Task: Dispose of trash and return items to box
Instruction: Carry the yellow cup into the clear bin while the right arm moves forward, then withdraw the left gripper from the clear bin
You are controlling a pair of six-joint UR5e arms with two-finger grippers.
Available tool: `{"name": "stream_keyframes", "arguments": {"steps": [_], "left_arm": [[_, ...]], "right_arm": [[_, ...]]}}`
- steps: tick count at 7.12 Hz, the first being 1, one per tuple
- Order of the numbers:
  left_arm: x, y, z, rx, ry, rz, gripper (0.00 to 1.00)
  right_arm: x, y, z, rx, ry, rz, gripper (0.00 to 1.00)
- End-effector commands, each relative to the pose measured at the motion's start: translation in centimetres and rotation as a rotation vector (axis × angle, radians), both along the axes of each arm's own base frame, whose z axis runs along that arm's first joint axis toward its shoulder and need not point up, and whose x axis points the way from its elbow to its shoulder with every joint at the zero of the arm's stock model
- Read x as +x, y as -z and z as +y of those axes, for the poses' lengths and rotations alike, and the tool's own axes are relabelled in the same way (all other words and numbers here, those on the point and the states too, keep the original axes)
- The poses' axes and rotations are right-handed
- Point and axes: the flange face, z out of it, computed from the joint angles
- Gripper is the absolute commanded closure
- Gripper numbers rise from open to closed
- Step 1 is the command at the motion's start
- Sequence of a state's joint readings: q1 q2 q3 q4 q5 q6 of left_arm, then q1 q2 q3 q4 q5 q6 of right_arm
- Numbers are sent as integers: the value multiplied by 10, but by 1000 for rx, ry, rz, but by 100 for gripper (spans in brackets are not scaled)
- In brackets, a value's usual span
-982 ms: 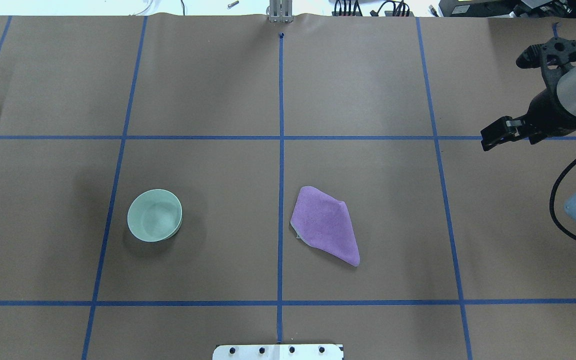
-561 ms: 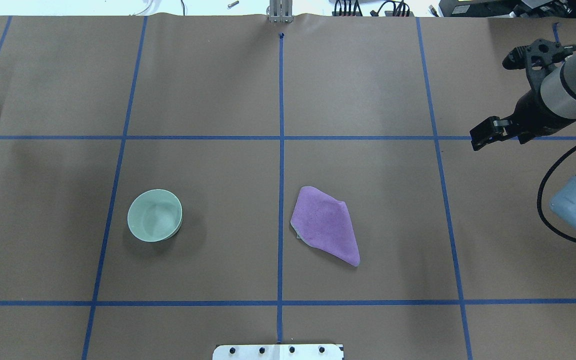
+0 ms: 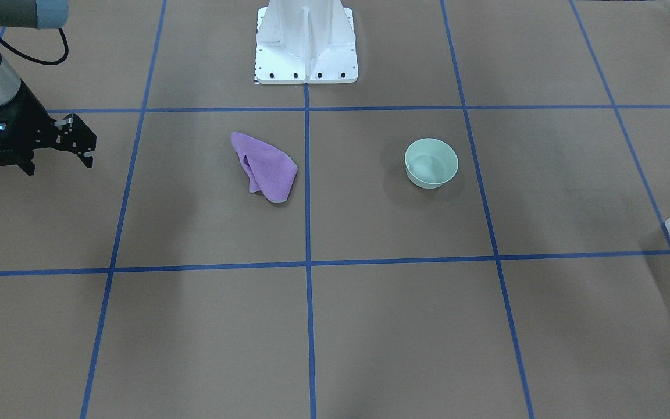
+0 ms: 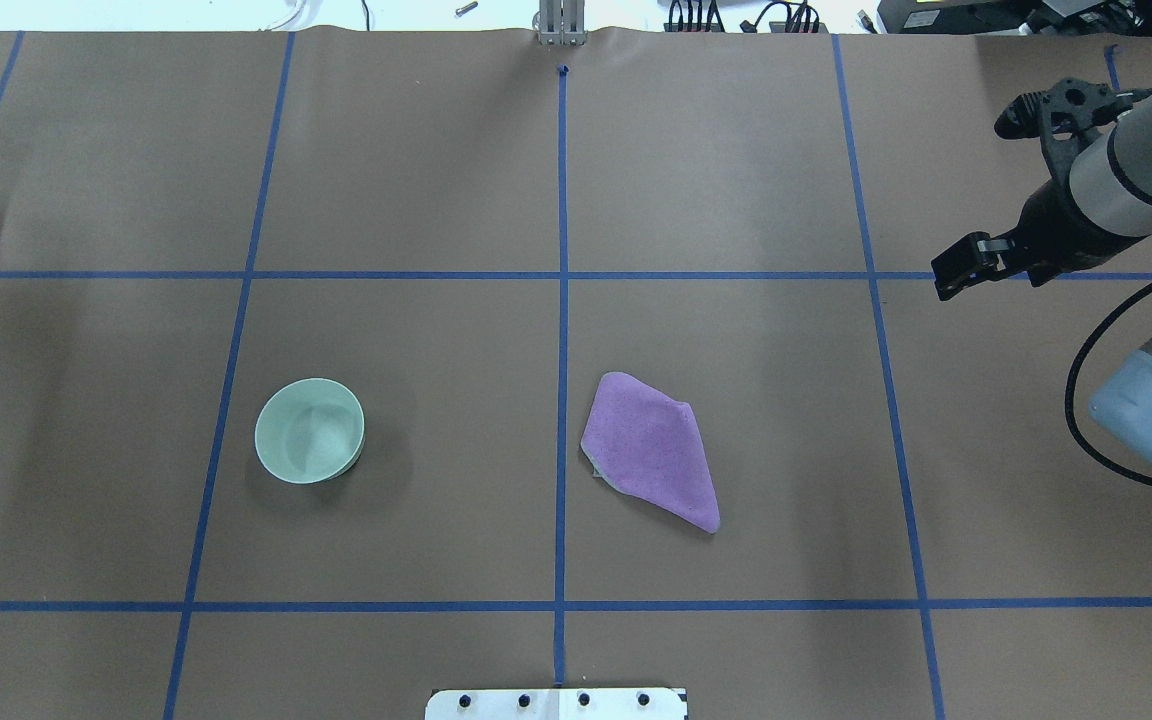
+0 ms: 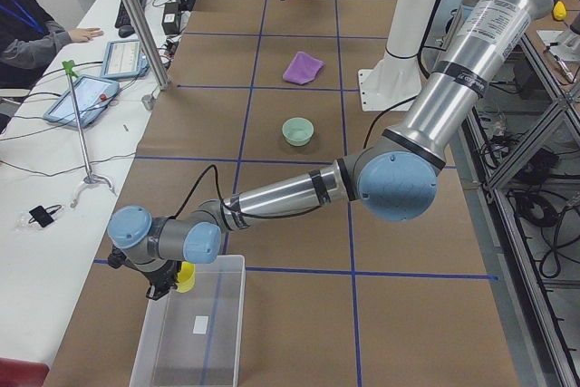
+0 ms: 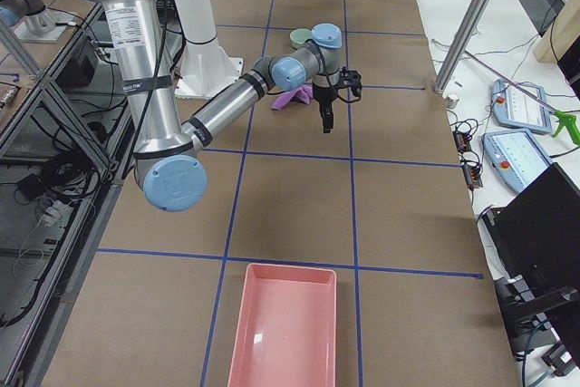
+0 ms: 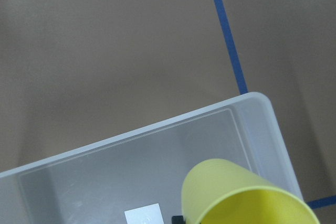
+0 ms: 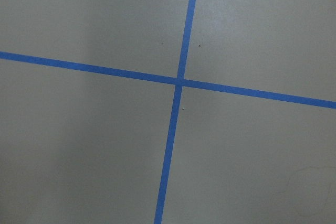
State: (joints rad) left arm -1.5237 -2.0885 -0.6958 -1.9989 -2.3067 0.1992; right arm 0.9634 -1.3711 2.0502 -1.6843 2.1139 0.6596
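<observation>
Yellow cup [image 7: 239, 195], position?
– Gripped by left tool [image 5: 166, 290], above a corner of the clear box [image 7: 252, 114]. Only the left wrist, left-side and right-side views show it.
– Right tool [image 3: 59, 167]?
– Front-facing view: fingers spread wide, holding nothing, above the table [image 3: 370, 326].

A yellow cup [image 7: 247, 195] hangs tilted above one corner of a clear plastic box [image 7: 157, 125]. A pale green bowl [image 4: 309, 430] stands upright, well apart from a folded purple cloth [image 4: 651, 450] lying flat just beside the centre line. A pink bin [image 6: 285, 333] sits at the right end.
</observation>
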Motion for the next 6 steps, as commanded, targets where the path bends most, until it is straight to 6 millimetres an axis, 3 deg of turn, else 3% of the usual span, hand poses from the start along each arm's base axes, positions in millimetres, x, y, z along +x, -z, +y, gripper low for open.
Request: {"name": "stream_keyframes", "arguments": {"steps": [1, 2, 4, 5, 6], "left_arm": [[24, -16, 8, -17, -22, 0, 100], [26, -22, 11, -28, -25, -1, 79], [25, -23, 14, 15, -32, 3, 1], [16, -17, 10, 30, -21, 7, 1], [-10, 3, 1, 53, 18, 12, 1]], "right_arm": [[-1, 1, -1, 2, 0, -1, 0], [-1, 2, -1, 4, -1, -1, 0], [-2, 2, -1, 3, 2, -2, 0], [-1, 3, -1, 3, 1, -3, 0], [-2, 3, -1, 3, -1, -4, 0]]}}
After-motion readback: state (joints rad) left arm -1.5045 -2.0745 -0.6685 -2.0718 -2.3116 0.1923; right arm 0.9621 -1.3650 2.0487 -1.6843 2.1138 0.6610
